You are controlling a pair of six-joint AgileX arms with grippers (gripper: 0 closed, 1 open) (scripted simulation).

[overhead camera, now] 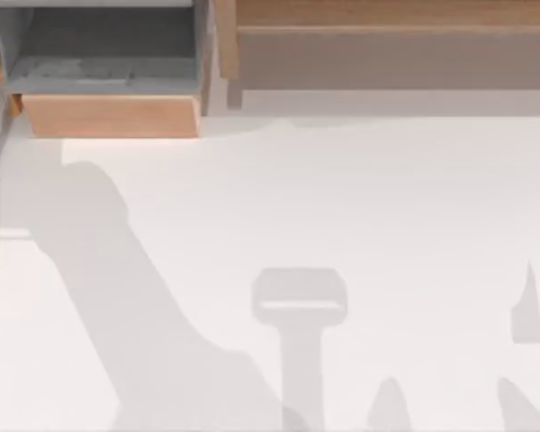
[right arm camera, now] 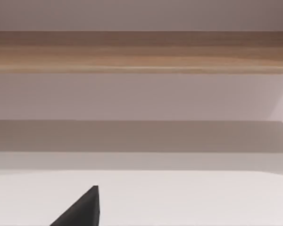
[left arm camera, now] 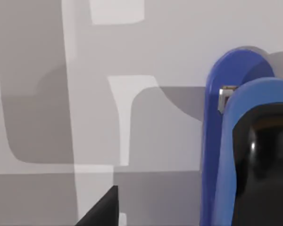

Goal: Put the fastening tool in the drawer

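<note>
Two grippers, each glimpsed as one dark wedge at the edge of its own wrist view: left gripper (left arm camera: 102, 212) over pale, shadow-patched table, right gripper (right arm camera: 81, 211) over bare table facing the shelf unit. Spread or pressed together: cannot tell for either.

Close by the left gripper in the left wrist view, the blue stapler (left arm camera: 215, 155): oblong, rounded at the tip, with a glossy black end and a small metal piece near the front of its blue body. Set against the white table (left arm camera: 179, 42), with its own grey shadow just behind. Pinched or merely beside the gripper: cannot tell.

From above, at the table's far left corner, the drawer (overhead camera: 112, 115): pulled open, with grey inner walls and floor and a light tan wooden front panel toward the near side. Just beside it on the right, running along the far edge to the right side, the long brown wooden shelf unit (overhead camera: 387, 49).

Across the white table (overhead camera: 369, 189), only shadows: one broad slanting band from the near edge up toward the left side below the drawer, one T-shaped patch near the lower middle, several small pointed patches at the lower right.

In the right wrist view, the shelf unit (right arm camera: 141, 52) as a level wooden band, pale wall above it, a shaded strip beneath, then bright table (right arm camera: 188, 197) in front.
</note>
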